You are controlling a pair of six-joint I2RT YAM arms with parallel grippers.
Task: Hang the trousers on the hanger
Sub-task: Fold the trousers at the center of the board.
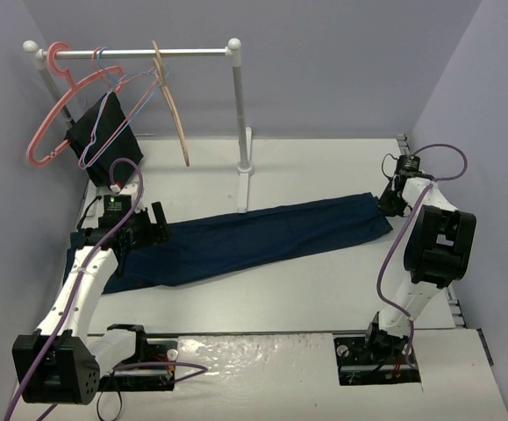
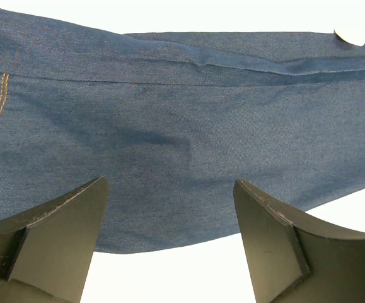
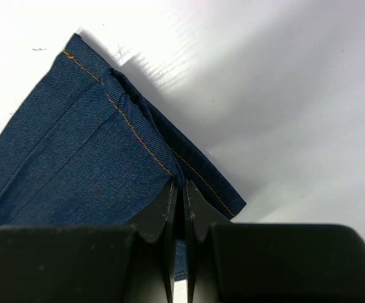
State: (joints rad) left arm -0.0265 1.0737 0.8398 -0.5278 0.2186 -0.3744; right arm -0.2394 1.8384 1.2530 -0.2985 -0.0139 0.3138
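Note:
The trousers [image 1: 262, 235] are dark blue jeans stretched flat across the table from left to right. Their hem end [image 3: 106, 145] is pinched between the jaws of my right gripper [image 3: 181, 184], which is shut on the trousers at the right end [image 1: 385, 203]. At the waist end, my left gripper [image 2: 169, 196] hovers open over the denim [image 2: 169, 113], fingers wide apart with nothing between them; in the top view it sits at the left [image 1: 153, 226]. The wooden hanger [image 1: 173, 105] hangs from the rail at the back.
A white clothes rail [image 1: 148, 53] on a post [image 1: 240, 132] stands at the back left. It carries a pink plastic hanger [image 1: 52, 114], thin wire hangers [image 1: 109, 96] and a black cloth [image 1: 104, 140]. Grey walls close in on both sides.

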